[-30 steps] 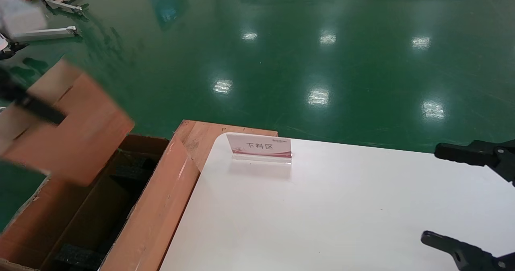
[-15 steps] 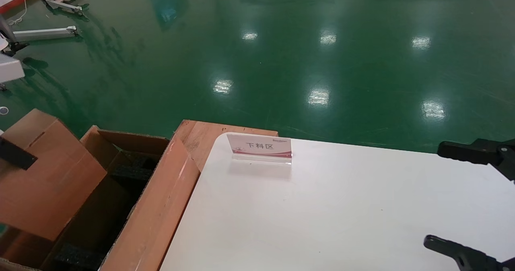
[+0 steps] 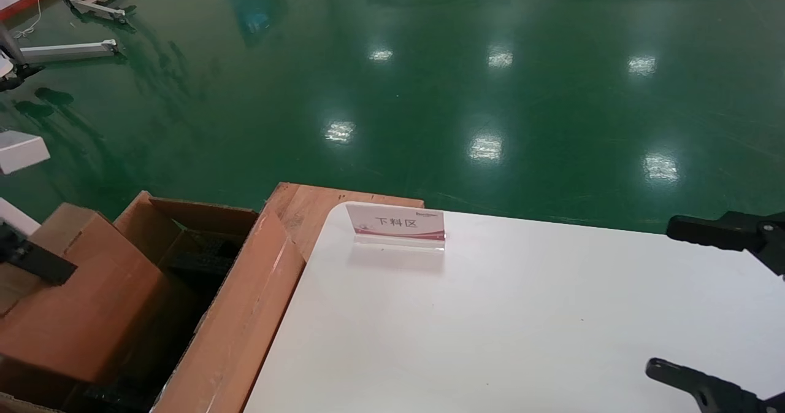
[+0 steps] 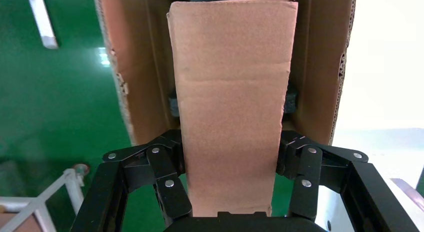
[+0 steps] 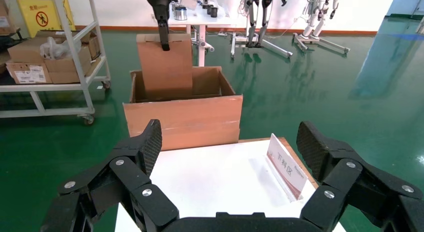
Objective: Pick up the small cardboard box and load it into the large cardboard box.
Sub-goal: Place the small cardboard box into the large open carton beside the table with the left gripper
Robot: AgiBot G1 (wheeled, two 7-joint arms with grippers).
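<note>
Green floor surrounds the white surface [image 3: 490, 315]. Left hand [image 4: 230, 179] clamps the small cardboard box [image 3: 80, 315], partly inside the large cardboard box [image 3: 239, 315] at 9 o'clock. Keep it vertical, clear of walls, before release. Right hand [image 5: 230, 147] idles spread.

The left gripper [image 4: 230, 189] is clamped on the small cardboard box [image 4: 231, 111], a finger [image 4: 167, 174] pressing each side — wrist tilted downward. The right gripper [image 5: 227, 142] hangs spread wide, holding nothing.
</note>
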